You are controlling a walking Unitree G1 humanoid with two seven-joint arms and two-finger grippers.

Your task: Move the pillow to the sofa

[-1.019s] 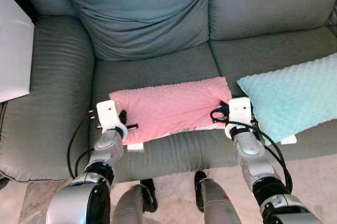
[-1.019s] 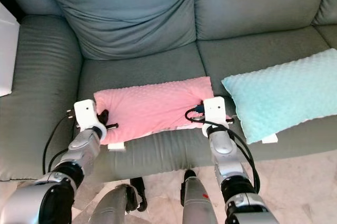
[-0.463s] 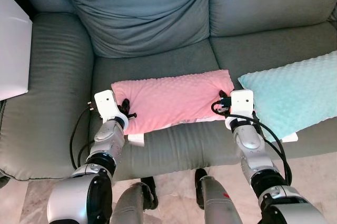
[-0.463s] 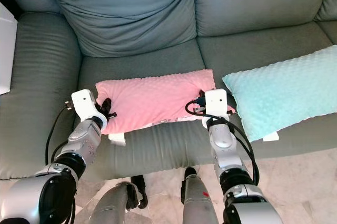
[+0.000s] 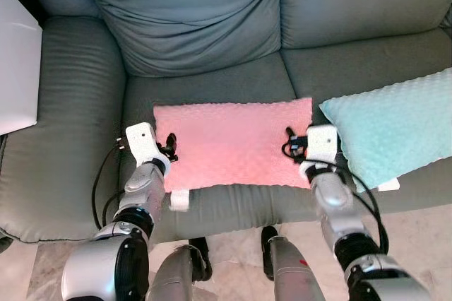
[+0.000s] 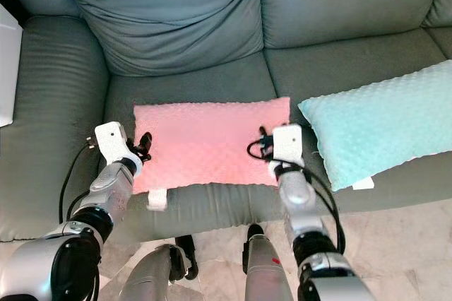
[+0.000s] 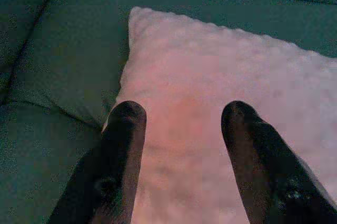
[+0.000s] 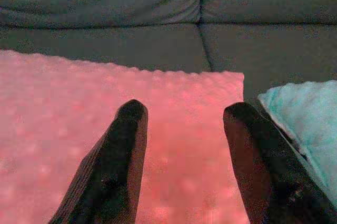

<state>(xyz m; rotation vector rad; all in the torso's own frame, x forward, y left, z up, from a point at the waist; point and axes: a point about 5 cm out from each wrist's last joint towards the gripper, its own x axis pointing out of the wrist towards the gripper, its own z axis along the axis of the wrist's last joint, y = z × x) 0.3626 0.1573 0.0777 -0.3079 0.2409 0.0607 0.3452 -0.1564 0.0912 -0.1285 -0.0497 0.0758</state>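
Both grippers open at the two ends of the pink pillow on the sofa.

The left gripper (image 7: 181,116) has its fingers spread over the pillow's left end and holds nothing; the right gripper (image 8: 184,116) is spread the same way over the right end. The pink pillow (image 5: 233,142) lies flat on the grey sofa (image 5: 212,32) seat, just beside a teal pillow (image 5: 392,128).

I see the pillow (image 5: 232,143) lying flat on the sofa (image 5: 85,145) seat, near its front edge. My left gripper (image 5: 169,147) sits at its left end, my right gripper (image 5: 290,142) at its right. A second pillow (image 5: 395,128) lies just right of it.
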